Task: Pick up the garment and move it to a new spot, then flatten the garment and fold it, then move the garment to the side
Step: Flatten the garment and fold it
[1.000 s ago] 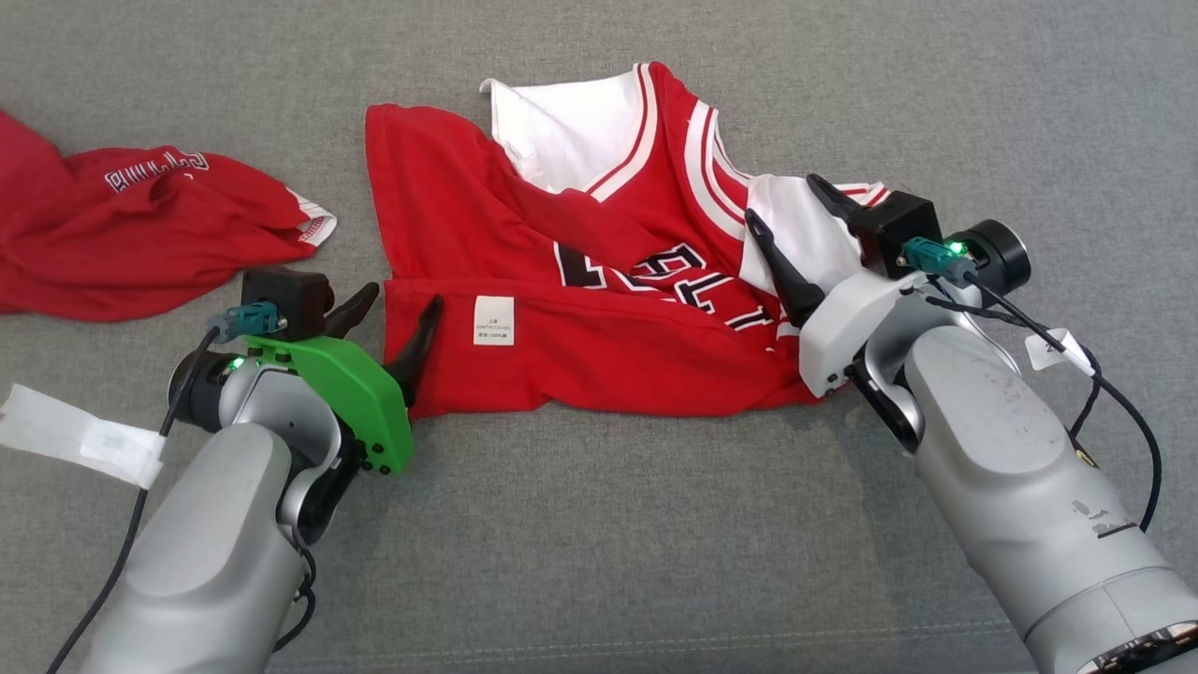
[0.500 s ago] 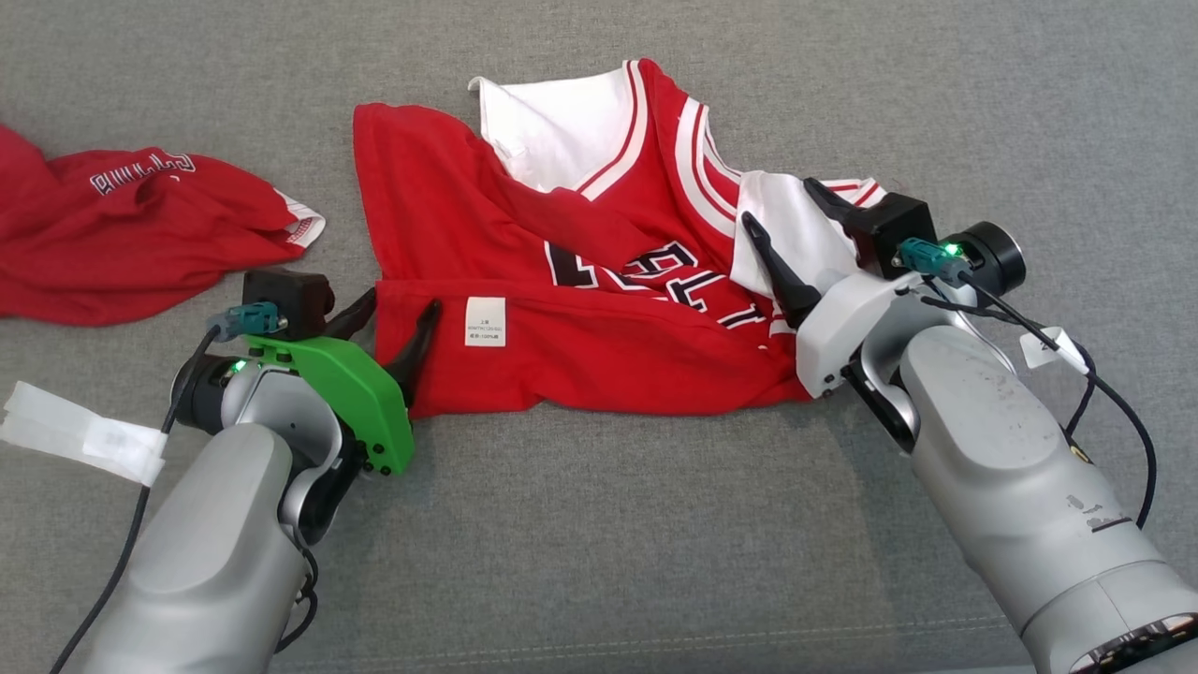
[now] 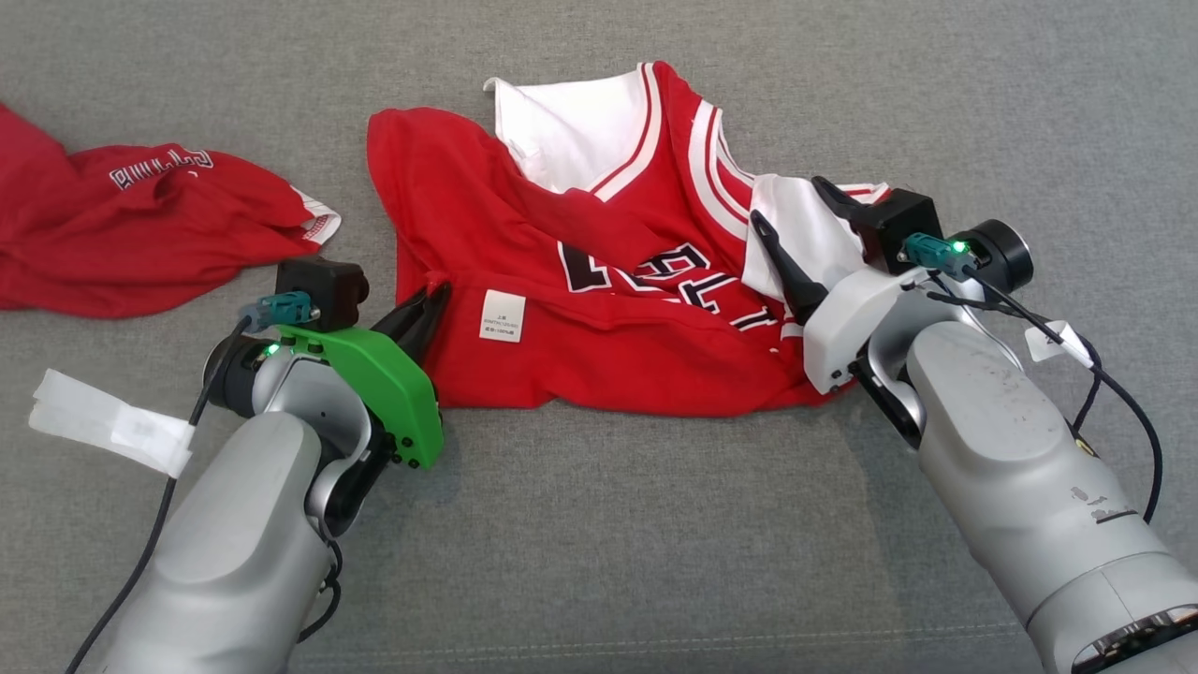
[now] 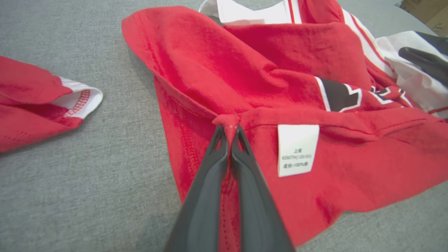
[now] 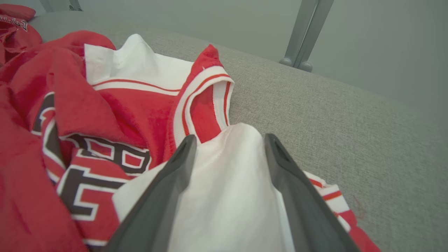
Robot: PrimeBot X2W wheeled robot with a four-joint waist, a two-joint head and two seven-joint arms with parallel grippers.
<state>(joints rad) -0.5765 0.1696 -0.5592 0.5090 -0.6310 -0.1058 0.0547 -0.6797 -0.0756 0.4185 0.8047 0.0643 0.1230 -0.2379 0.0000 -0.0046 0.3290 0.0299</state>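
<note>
Two red garments on one grey surface (image 3: pixel 599 524): a jersey (image 3: pixel 562 234) toward twelve o'clock, a crumpled shirt (image 3: pixel 140 234) at ten o'clock. One white label (image 3: pixel 502 315) on the jersey. Two grippers: left gripper (image 3: pixel 432 300) at nine o'clock, right gripper (image 3: pixel 786 200) at two.

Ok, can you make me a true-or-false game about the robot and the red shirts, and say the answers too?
1. The left gripper has its jaws shut on the red jersey. True.
2. The right gripper has its jaws shut too. False: they stand open, over the jersey's white part.
3. A second red garment lies to the jersey's left. True.
4. The jersey is neatly folded. False: it lies rumpled.
5. Everything rests on a wooden table. False: it is a grey fabric surface.
</note>
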